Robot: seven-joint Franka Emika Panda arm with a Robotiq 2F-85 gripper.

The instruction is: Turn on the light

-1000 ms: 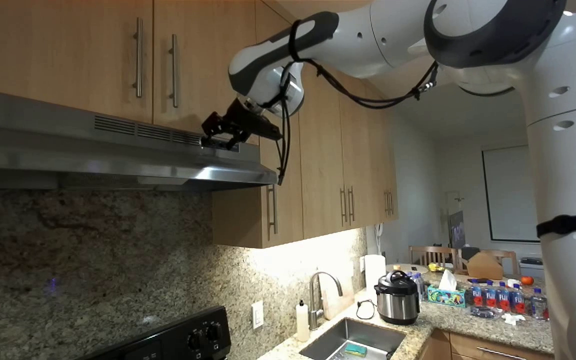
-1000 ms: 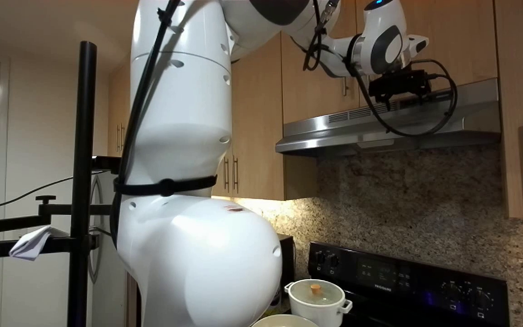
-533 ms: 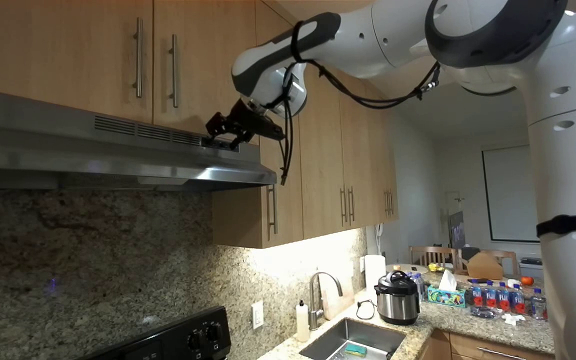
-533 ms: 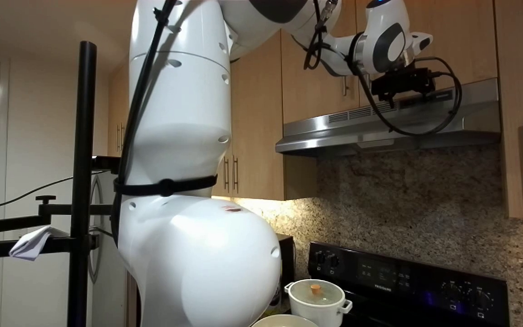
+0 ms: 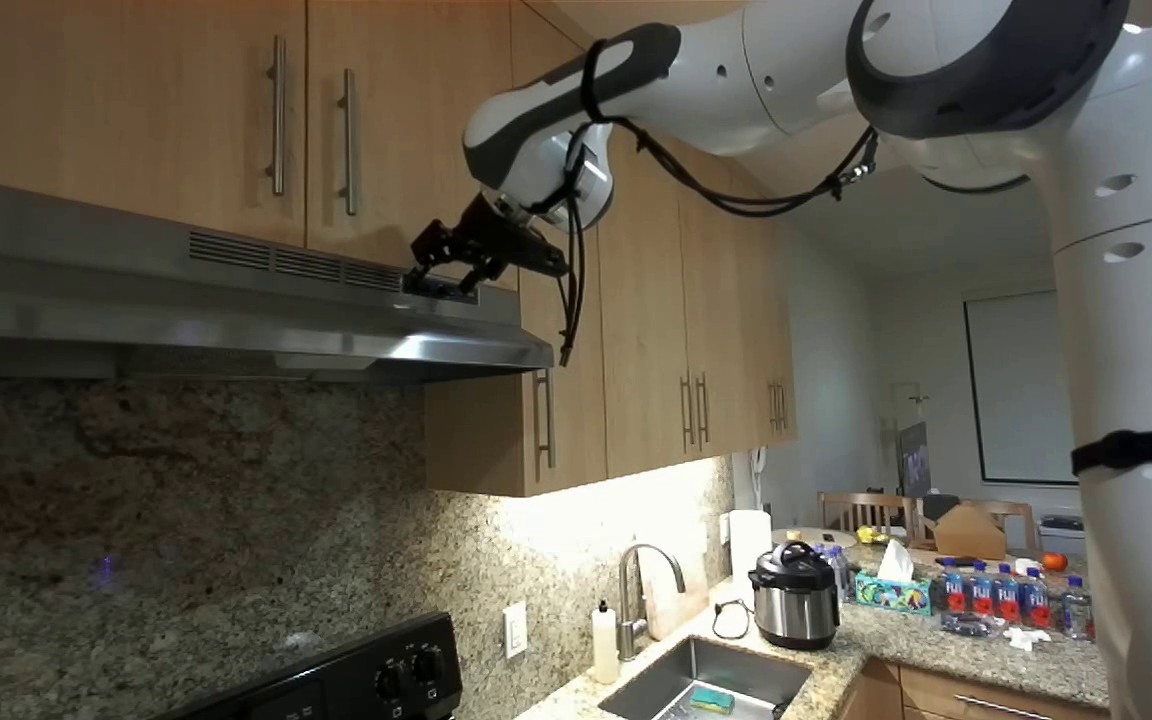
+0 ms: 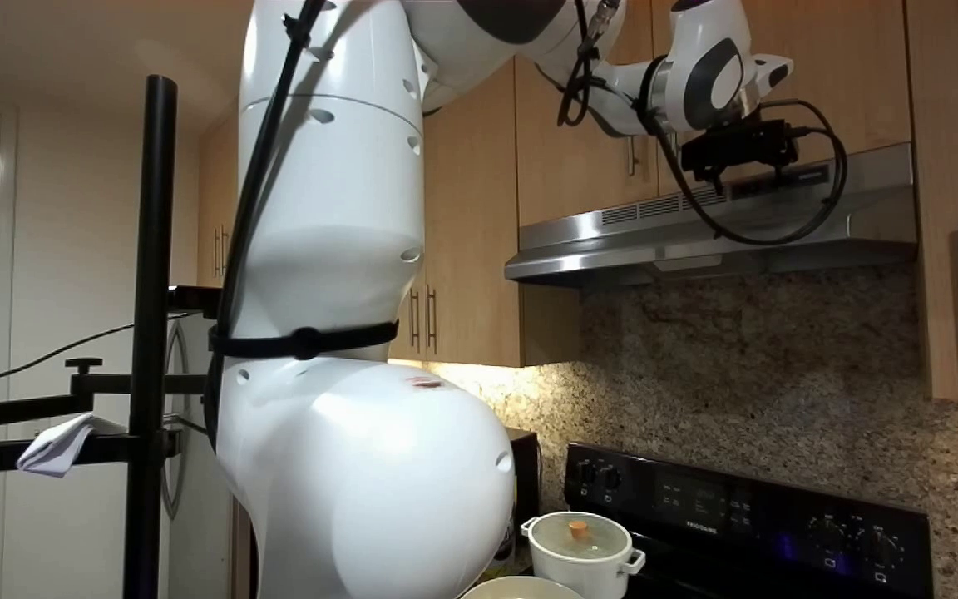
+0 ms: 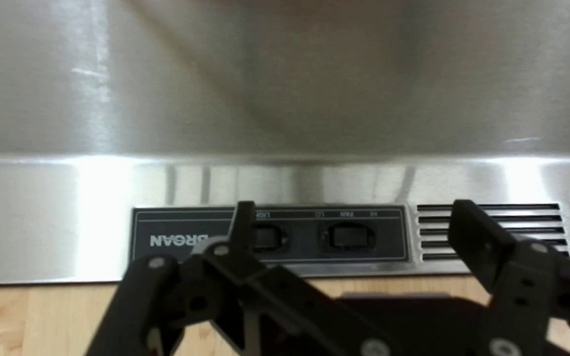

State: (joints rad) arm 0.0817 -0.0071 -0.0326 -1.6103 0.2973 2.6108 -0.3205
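Note:
The light switch [image 7: 266,238] is a small dark rocker on the range hood's black control panel [image 7: 305,252], labelled upside down in the wrist view. The fan switch [image 7: 349,236] sits beside it. My gripper [image 7: 354,205] is open and empty. Its left finger in the wrist view covers part of the light switch; its right finger is over the vent slots. Whether a finger touches the panel I cannot tell. In both exterior views the gripper [image 5: 441,278] [image 6: 747,176] is at the hood's front top edge. The lamp cover [image 6: 689,264] under the hood shows no glow.
The steel range hood [image 5: 236,300] juts out below wooden cabinets [image 5: 416,120] with bar handles [image 5: 349,140]. Black cables [image 6: 812,220] loop from my wrist in front of the hood. A stove [image 6: 737,516] with a white pot [image 6: 583,566] stands below.
My gripper has moved slightly to the right in both exterior views and slightly up. It stays open. Little differs between half a second ago and now.

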